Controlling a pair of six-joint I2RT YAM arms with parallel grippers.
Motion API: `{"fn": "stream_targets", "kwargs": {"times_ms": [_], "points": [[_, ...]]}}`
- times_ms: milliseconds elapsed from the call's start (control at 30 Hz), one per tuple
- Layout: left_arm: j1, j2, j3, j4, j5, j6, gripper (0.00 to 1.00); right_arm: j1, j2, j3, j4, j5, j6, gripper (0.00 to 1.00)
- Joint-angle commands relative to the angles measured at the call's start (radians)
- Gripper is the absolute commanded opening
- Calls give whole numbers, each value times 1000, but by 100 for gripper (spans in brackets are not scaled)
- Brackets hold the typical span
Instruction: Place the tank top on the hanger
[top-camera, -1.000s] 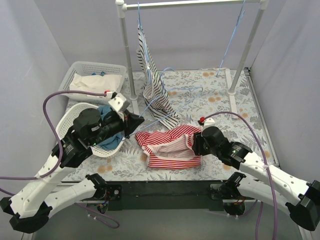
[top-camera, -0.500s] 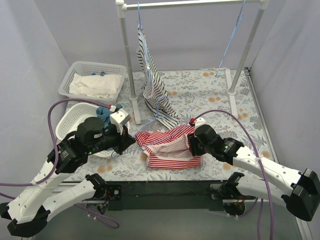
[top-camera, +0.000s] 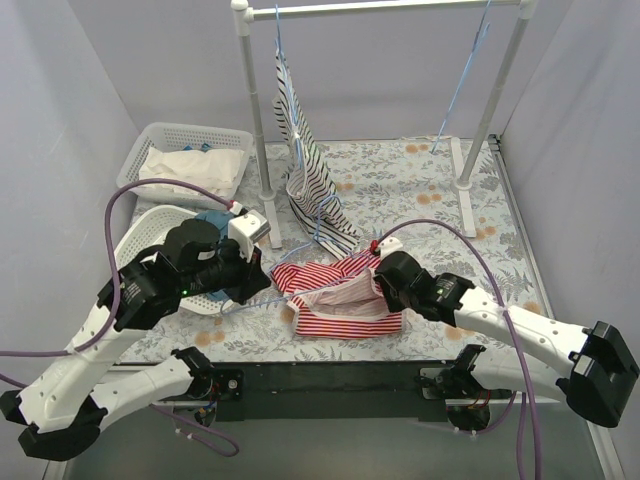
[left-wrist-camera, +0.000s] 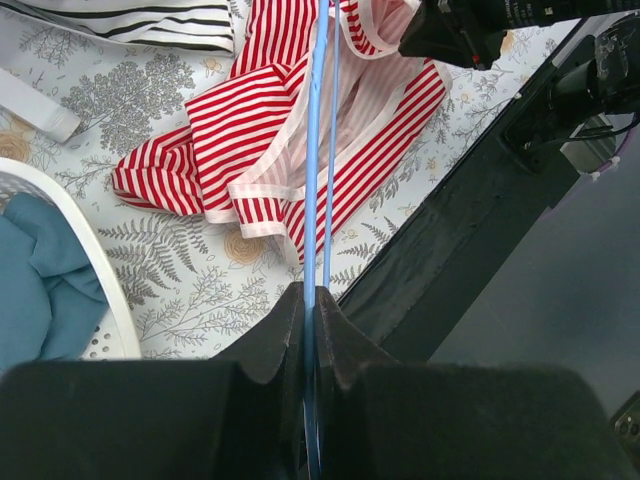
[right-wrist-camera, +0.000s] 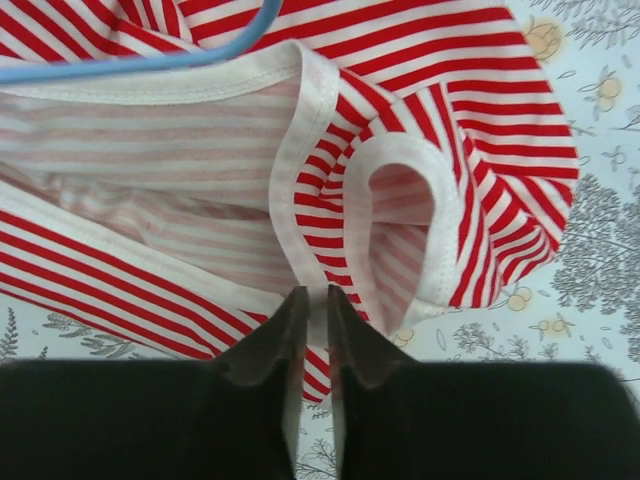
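Observation:
The red-and-white striped tank top (top-camera: 340, 292) lies crumpled on the floral table between the arms. It also shows in the left wrist view (left-wrist-camera: 255, 130) and the right wrist view (right-wrist-camera: 420, 110). My left gripper (top-camera: 262, 282) (left-wrist-camera: 311, 296) is shut on the light-blue hanger (left-wrist-camera: 316, 150), whose wires reach out over the top. My right gripper (top-camera: 383, 283) (right-wrist-camera: 311, 298) is closing on a white-edged fold of the tank top at its right side. The hanger's far end (right-wrist-camera: 150, 62) crosses the fabric just beyond my right fingers.
A round white basket (top-camera: 135, 240) with teal cloth stands at the left, a rectangular basket (top-camera: 170, 135) with white cloth behind it. A white rack (top-camera: 252, 110) carries a black-and-white striped top (top-camera: 305, 175) and another blue hanger (top-camera: 462, 85).
My left gripper swung down and back with the hanger. My right gripper nearly closed on the fabric, and the top bunched slightly.

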Motion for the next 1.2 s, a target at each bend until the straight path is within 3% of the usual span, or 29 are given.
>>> {"fn": "stream_targets", "kwargs": {"times_ms": [0, 100, 433, 700, 933, 1167], "points": [[-6, 32, 66, -62, 20, 3, 0, 4, -7, 69, -25, 84, 3, 12], [-9, 33, 74, -68, 25, 4, 0, 4, 4, 86, -50, 114, 9, 2], [-26, 49, 58, -57, 175, 21, 0, 4, -47, 152, -104, 196, 61, 1], [-41, 89, 5, 4, 141, 29, 0, 4, -117, 219, -117, 165, 64, 1], [-41, 73, -90, 217, 99, 58, 0, 4, -142, 239, -134, 127, 60, 1], [-41, 58, -12, 170, 152, 55, 0, 4, -143, 201, -170, 182, 63, 1]]}}
